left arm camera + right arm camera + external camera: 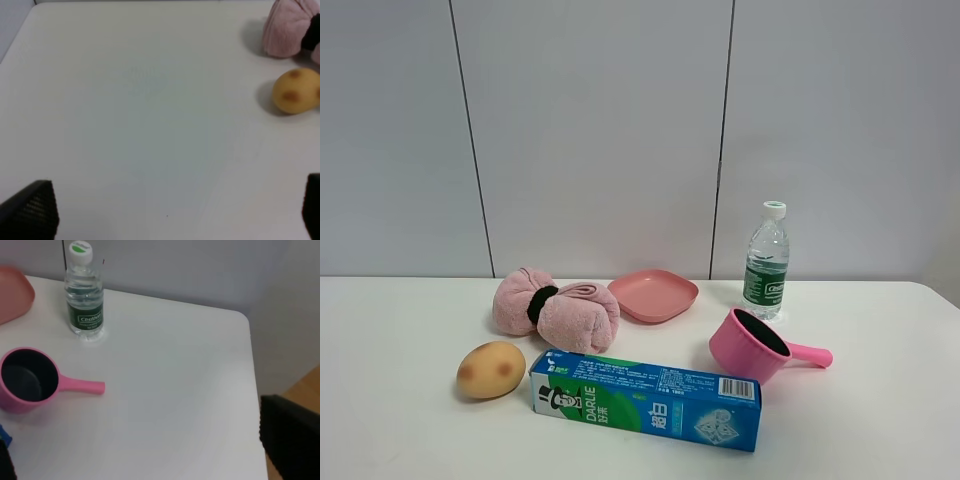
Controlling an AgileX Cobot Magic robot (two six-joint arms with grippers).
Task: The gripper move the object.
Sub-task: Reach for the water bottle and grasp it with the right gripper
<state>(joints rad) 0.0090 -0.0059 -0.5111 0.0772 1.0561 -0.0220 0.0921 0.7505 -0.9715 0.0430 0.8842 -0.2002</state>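
Observation:
The clear water bottle [766, 262] with a white cap and green label stands upright at the back right of the white table [880, 420]. It also shows in the right wrist view [84, 292], far from my right gripper [145, 462], whose black fingers [290, 442] stand wide apart and empty. My left gripper [172, 217] is open and empty above bare table, its black fingertips [30, 212] at the frame's corners. Neither arm shows in the exterior high view.
A pink handled cup [757, 345] lies in front of the bottle. A pink plate [653, 295], a rolled pink towel [556, 310], a potato [491, 369] and a toothpaste box [645, 398] sit to the left. The table's right edge [252, 370] is near.

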